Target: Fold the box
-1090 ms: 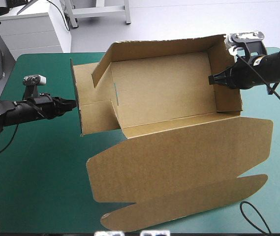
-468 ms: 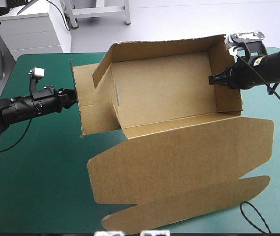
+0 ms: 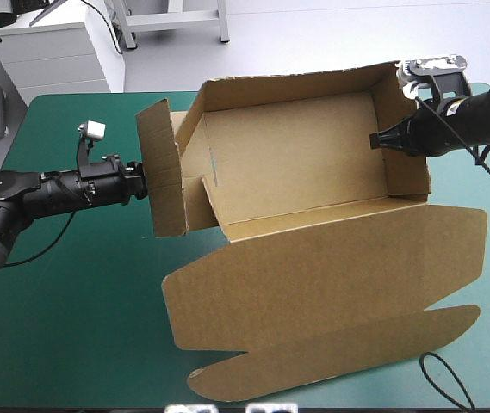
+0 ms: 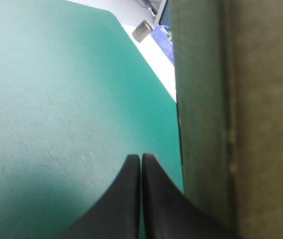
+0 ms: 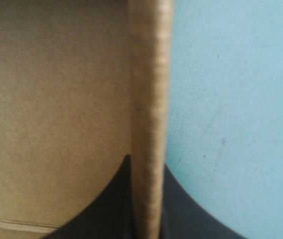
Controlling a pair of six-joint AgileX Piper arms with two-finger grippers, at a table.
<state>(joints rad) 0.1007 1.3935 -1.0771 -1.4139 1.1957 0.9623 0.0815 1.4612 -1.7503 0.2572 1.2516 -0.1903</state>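
The brown box (image 3: 296, 163), seemingly light, stiff board standing half-raised mid-worktop (image 3: 72, 292), should bend only at its creases: the right claw (image 3: 374, 139) pinches its right wall (image 3: 404, 163), while the left claw (image 3: 146, 179), clenched empty, presses the left flap (image 3: 163, 172).

Looking like a robotics lab: left arm (image 3: 55, 188) and right arm (image 3: 477, 120) reaching over a teal-green covered surface (image 3: 72, 301), white drawer cabinet (image 3: 51, 56) standing on pale floor (image 3: 331, 34) behind.
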